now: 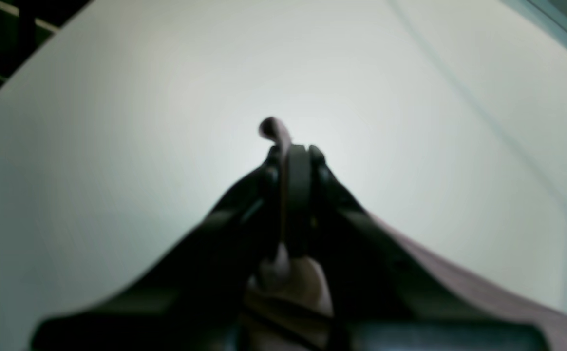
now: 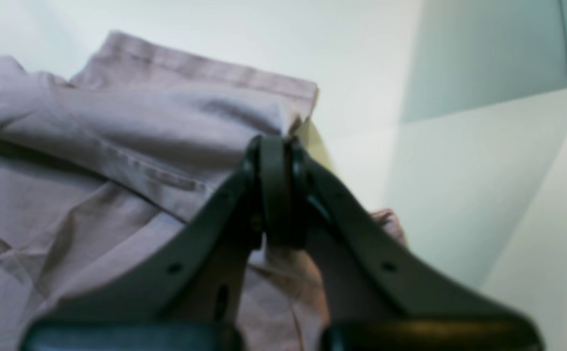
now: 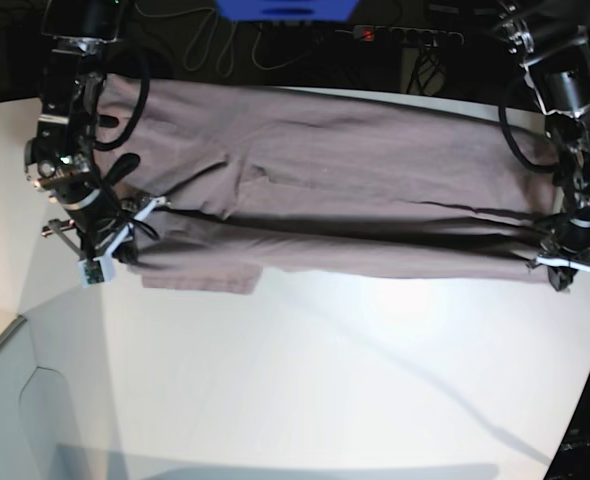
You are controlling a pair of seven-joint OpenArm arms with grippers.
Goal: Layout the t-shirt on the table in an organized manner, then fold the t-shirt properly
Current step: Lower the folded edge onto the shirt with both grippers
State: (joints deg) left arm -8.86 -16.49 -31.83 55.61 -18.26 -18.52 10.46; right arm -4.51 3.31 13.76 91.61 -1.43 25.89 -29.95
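The dusty mauve t-shirt (image 3: 325,180) is stretched sideways between my two grippers over the far part of the white table (image 3: 305,380). In the base view my left gripper (image 3: 560,262) pinches its right end and my right gripper (image 3: 125,235) pinches its left end. The left wrist view shows the left gripper (image 1: 295,156) shut on a thin fold of t-shirt (image 1: 483,292), with a tip of cloth poking out past the fingers. Seen from the right wrist, the right gripper (image 2: 276,146) is shut on a hemmed corner of the t-shirt (image 2: 118,146), whose cloth bunches in folds.
Cables and a power strip (image 3: 405,35) lie behind the table, next to a blue object (image 3: 285,8). The table's curved edge (image 3: 5,340) runs along the left. The shirt casts a shadow on the tabletop below it.
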